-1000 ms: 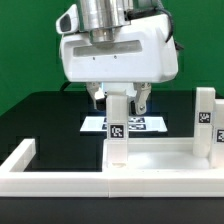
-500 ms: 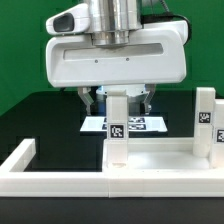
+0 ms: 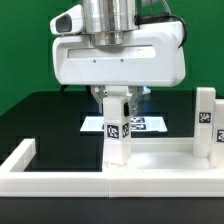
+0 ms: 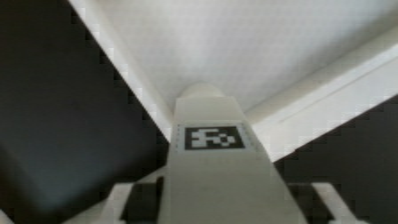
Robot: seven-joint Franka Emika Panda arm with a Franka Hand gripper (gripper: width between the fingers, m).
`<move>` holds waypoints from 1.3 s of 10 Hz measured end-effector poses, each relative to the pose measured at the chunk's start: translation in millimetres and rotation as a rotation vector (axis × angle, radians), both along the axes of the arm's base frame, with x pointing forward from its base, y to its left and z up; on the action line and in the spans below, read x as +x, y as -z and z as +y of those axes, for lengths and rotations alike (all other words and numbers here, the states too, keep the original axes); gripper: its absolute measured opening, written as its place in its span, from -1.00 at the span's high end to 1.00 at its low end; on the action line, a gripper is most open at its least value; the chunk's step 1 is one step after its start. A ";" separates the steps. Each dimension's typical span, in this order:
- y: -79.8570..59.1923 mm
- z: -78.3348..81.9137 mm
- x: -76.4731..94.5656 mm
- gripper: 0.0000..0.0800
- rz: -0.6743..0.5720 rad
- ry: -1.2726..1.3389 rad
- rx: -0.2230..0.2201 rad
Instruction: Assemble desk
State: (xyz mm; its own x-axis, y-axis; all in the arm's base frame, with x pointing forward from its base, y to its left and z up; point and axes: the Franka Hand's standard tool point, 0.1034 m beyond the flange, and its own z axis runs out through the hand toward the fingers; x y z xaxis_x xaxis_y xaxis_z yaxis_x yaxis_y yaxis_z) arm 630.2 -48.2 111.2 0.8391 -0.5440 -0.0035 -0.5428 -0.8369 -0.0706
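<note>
The table is black. The desk top lies near, at the exterior view's centre-right. One leg stands upright on it; another leg stands at its right edge. The pincer is clamped on the centre leg's upper end.

Green wall behind a black table, evenly lit
</note>
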 end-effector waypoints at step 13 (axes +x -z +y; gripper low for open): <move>1.4 1.7 2.1 -0.55 -0.030 0.733 0.093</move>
